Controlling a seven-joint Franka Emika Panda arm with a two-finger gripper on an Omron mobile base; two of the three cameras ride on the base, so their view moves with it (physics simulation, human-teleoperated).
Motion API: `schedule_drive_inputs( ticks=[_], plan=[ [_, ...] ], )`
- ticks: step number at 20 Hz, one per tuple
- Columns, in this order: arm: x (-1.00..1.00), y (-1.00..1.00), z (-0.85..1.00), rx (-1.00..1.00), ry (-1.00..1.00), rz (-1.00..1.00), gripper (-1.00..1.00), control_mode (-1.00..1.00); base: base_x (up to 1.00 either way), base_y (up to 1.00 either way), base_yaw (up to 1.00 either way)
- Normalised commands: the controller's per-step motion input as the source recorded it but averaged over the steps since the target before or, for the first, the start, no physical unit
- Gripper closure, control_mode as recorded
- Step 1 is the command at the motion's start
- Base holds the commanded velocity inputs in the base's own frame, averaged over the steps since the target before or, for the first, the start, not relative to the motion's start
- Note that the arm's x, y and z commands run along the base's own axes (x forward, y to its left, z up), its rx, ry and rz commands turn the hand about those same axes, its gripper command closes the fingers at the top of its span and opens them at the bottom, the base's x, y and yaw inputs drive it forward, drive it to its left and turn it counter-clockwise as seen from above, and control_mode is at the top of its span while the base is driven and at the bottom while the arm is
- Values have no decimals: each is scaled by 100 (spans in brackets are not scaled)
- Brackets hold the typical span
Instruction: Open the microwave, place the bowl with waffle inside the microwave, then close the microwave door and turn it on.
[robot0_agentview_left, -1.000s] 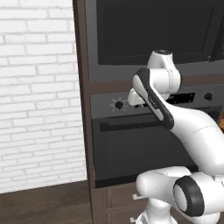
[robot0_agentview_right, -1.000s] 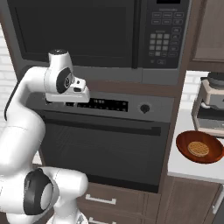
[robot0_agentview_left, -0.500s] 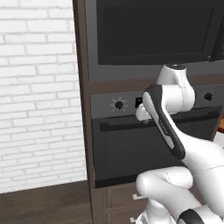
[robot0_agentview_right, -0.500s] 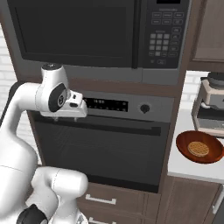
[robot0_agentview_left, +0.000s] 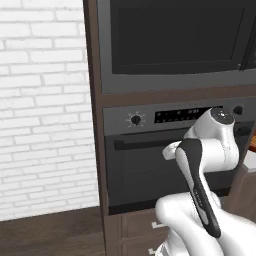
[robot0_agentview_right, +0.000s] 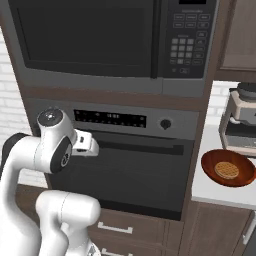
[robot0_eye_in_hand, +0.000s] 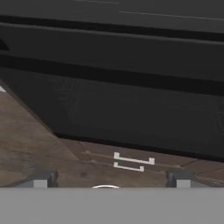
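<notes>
Two dark fingers (robot0_eye_in_hand: 39, 180) I hold spread wide, empty, facing the black glass oven door (robot0_eye_in_hand: 131, 113).

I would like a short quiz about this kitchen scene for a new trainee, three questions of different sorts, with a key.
1. True or false: the microwave door is shut.
2. Where does the waffle lie? A) in the bowl B) on the oven C) in the microwave
3. Fill in: the claw is ____, with nothing between its fingertips.

Key: 1 true; 2 A; 3 open.
</notes>
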Motion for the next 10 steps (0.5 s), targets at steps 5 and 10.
schedule_drive_inputs(
  ticks=[5, 10],
  plan=[
    [0, 0, 0, 0, 0, 0, -100, 100, -10, -29, 0],
    [0, 0, 0, 0, 0, 0, -100, 100, 0, -43, 1]
  ],
)
